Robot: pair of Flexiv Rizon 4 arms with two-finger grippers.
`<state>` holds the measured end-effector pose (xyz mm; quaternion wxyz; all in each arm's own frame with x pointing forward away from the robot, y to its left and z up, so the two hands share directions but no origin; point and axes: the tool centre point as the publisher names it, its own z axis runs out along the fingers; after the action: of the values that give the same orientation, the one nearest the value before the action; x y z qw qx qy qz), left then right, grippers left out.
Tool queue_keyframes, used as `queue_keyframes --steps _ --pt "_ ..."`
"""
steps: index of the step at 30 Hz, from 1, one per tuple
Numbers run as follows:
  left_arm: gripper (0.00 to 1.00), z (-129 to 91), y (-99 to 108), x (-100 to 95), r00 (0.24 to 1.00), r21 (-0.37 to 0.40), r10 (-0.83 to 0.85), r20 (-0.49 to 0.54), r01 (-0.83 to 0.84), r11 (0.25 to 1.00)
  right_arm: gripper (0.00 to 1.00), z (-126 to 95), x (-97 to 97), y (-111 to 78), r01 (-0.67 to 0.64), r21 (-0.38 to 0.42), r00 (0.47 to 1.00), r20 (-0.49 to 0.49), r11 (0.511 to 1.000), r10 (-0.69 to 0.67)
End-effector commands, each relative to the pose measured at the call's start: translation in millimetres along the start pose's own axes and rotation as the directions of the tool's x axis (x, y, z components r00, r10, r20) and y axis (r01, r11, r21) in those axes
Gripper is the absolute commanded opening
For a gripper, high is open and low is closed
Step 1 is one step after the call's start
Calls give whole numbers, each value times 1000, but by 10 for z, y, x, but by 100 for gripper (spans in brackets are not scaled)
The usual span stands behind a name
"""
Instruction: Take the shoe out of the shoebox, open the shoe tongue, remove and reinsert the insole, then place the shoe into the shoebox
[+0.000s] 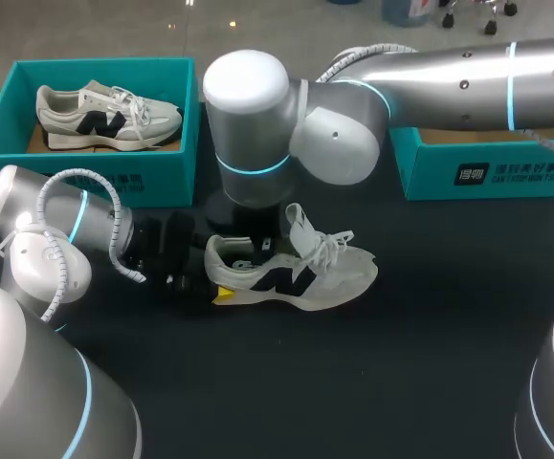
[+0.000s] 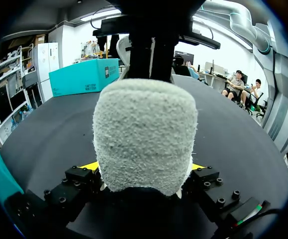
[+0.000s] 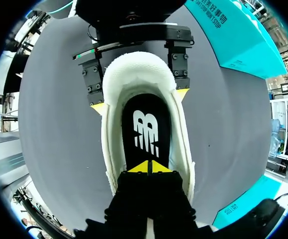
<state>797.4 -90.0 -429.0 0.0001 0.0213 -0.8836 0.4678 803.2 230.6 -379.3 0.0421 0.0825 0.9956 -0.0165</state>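
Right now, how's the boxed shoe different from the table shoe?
The boxed shoe lies in the teal shoebox; the table shoe stands on the black table. Nothing touches the boxed shoe; the left gripper clamps the table shoe's heel, and the right gripper sits inside it. Both are pale with dark side marks.

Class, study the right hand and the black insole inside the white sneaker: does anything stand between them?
Nothing visible does. The right hand, yellow tips closed together, sits inside the white sneaker directly at the black insole. The left hand grips the heel from both sides, outside the opening.
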Motion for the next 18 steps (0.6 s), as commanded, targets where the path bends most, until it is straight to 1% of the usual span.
queue_keyframes --steps 1,11,12,18 --pt "0 12 28 7 1000 0 0 2 0 1000 0 66 -25 23 -4 -1 1000 12 1000 4" --pt "0 12 28 7 1000 0 0 2 0 1000 1 136 -109 9 -23 -4 1000 17 1000 23" --pt "0 12 28 7 1000 0 0 2 0 1000 4 139 -117 9 -24 -3 1000 16 1000 24" --pt "0 12 28 7 1000 0 0 2 0 1000 16 152 -170 -2 -31 4 999 13 1000 31"
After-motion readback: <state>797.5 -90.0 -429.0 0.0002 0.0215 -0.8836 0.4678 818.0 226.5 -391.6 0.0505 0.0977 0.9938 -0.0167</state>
